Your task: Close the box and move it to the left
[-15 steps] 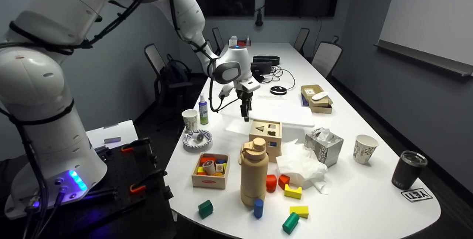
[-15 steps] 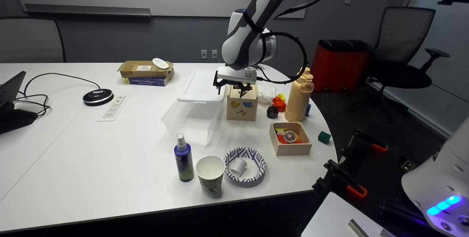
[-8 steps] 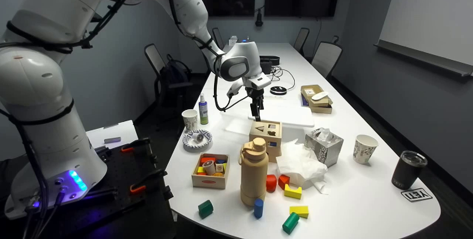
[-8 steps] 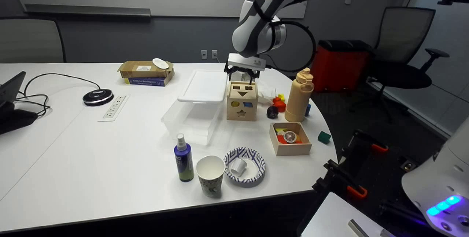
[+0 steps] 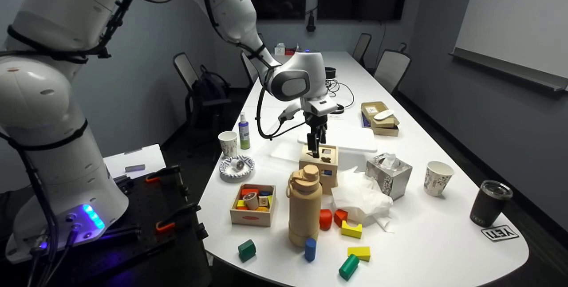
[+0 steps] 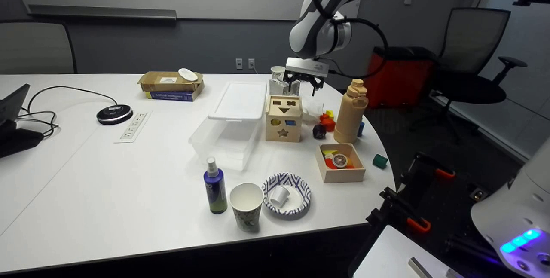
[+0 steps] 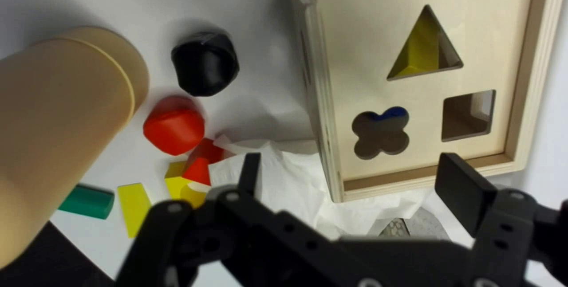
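Wrist view, and the gripper (image 7: 355,174) stands released, its two black fingers (image 7: 466,194) spread wide apart. Just ahead of them sits the pale wooden box (image 7: 417,94), filling the upper right, its top panel (image 7: 353,78) cut with a triangle, a square and a clover; a yellow piece (image 7: 421,49) shows through the triangle. Whether that panel is fully seated, hard to tell from here! Left of the box, a black block (image 7: 205,63), then a red block (image 7: 174,127) near the big beige bottle (image 7: 66,114), with crumpled white paper (image 7: 288,176) just beside the box's lower edge. Now in an exterior view: the box stands upright on the white table (image 6: 129,192), right next to a clear plastic container (image 6: 223,140) with a white lid (image 6: 239,101) on top, and the fingers hang above and beyond it, apart from the wood, in front of the grey tissue box (image 6: 278,88). Nearer the camera, a wooden tray (image 6: 343,176) holds coloured pieces (image 6: 340,160), and there's a spray bottle (image 6: 215,185), a paper cup (image 6: 247,209) and a patterned bowl (image 6: 303,187). In both exterior views the beige bottle stands upright, between the box and the table's rounded end.
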`<action>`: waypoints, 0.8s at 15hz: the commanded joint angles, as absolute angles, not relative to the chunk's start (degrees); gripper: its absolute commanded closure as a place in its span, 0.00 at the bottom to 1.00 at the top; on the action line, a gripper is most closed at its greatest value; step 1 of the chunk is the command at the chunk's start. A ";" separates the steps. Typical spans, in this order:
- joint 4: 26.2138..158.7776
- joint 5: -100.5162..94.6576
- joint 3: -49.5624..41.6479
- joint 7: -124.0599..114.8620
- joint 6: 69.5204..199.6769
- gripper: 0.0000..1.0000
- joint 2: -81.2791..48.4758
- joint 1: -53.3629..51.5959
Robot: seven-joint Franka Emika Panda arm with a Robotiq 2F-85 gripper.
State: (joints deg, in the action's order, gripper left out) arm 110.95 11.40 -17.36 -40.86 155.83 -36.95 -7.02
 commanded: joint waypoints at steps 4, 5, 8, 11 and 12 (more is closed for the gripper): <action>108.81 9.64 -15.78 -42.08 151.21 0.00 -39.15 -5.31; 108.28 9.58 -15.87 -42.23 151.38 0.00 -39.91 -5.31; 106.35 9.47 -16.21 -42.40 151.26 0.00 -42.10 -5.06; 104.11 9.63 -16.27 -42.37 151.25 0.00 -44.09 -4.50; 103.48 9.53 -16.44 -42.43 151.29 0.00 -44.64 -4.46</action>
